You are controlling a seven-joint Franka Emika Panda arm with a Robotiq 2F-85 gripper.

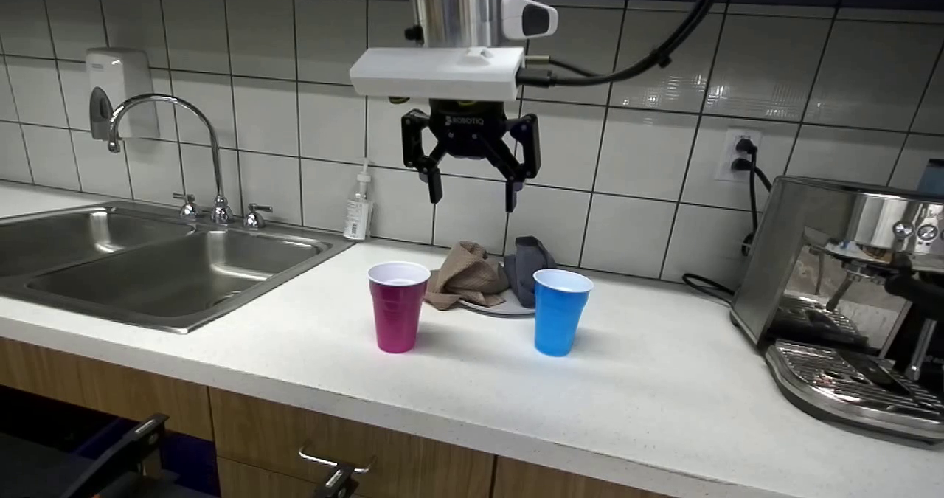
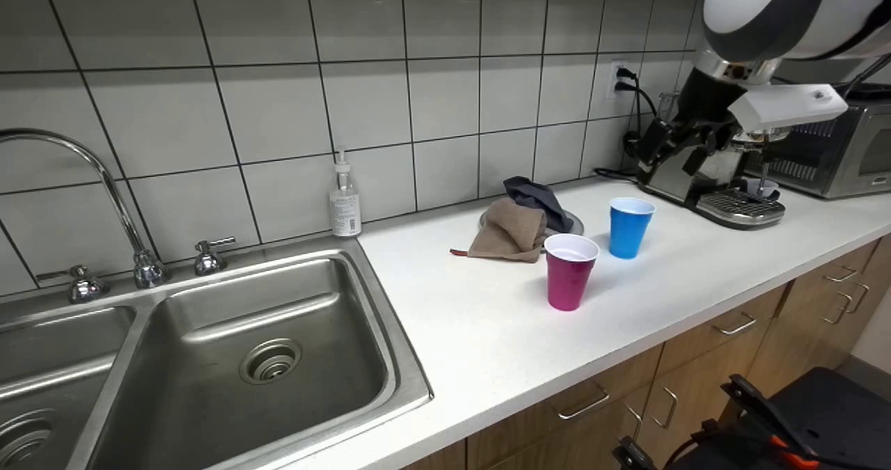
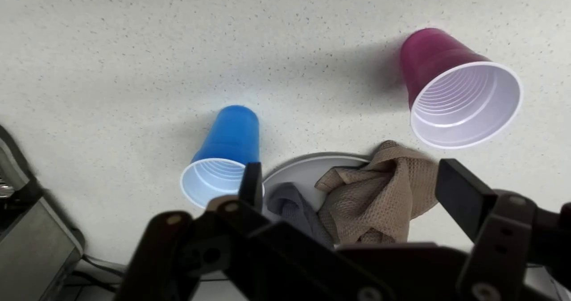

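In an exterior view, your end effector hung above the bench, released, nothing between its fingertips. No contact: it was well clear of the magenta plastic cup and the blue plastic cup, both upright, apart. Behind them, near the tiled wall, a plate carried a brown textured cloth and a dark grey cloth. My read: nothing picked so far, all handling left for you.

In an exterior view, your end effector overlapped the espresso machine in line of sight; finger gap was hard to read there. Magenta cup stood nearer the double-basin sink than the blue one. Brown cloth spilled past the plate edge; a small red tip poked out beside it, too small to identify.

In the wrist view, you had the fingers wide apart, plate and cloths showing across the gap, none gripped. One finger hid part of the blue cup's rim. Magenta cup's white ridged interior showed. Judging by that, the first grasp was not yet made.
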